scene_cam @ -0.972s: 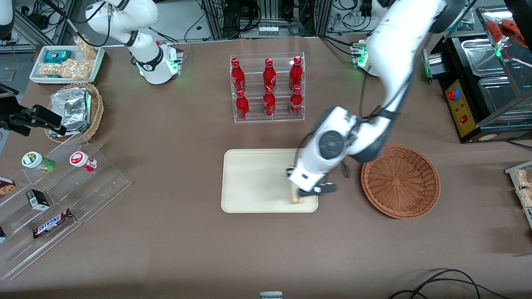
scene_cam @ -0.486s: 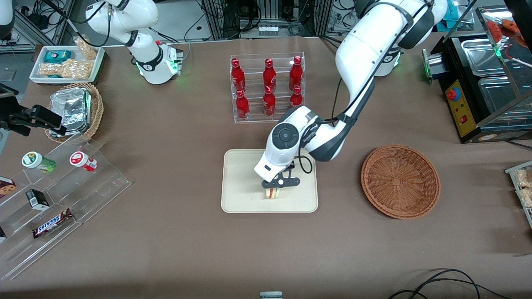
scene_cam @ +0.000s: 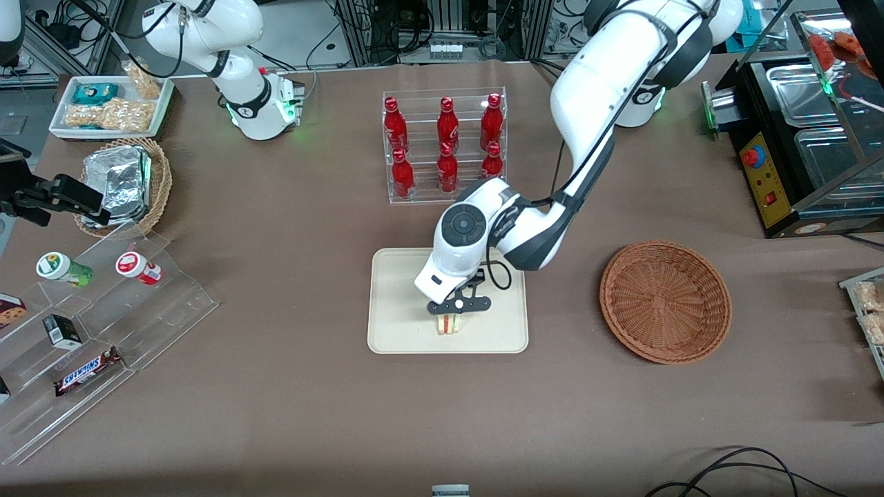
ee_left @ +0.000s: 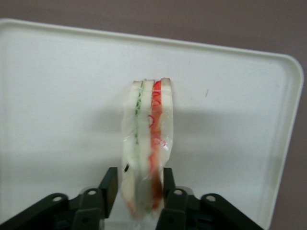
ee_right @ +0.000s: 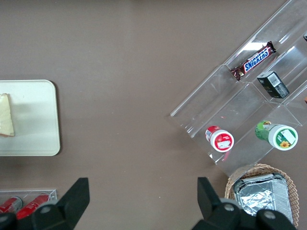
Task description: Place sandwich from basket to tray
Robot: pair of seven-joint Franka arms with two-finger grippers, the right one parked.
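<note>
The sandwich (scene_cam: 449,325), a wedge of pale bread with red and green layers in clear wrap, stands on edge on the cream tray (scene_cam: 400,304), in its half nearer the front camera. My left gripper (scene_cam: 452,316) is directly above it, opening to let go of the sandwich. In the left wrist view the two black fingers (ee_left: 109,184) flank the sandwich (ee_left: 147,124) over the tray (ee_left: 57,96). The reddish-brown wicker basket (scene_cam: 665,301) lies beside the tray toward the working arm's end and holds nothing. The right wrist view shows the sandwich (ee_right: 5,115) on the tray (ee_right: 33,120).
A clear rack of red bottles (scene_cam: 445,145) stands farther from the front camera than the tray. A stepped acrylic display (scene_cam: 103,310), a tan basket with foil packs (scene_cam: 128,183) and a white snack tray (scene_cam: 110,103) lie toward the parked arm's end. A black appliance (scene_cam: 794,138) stands at the working arm's end.
My gripper carried the sandwich from the tray's edge nearest the basket to the tray's middle, and now lets it go, standing on the tray.
</note>
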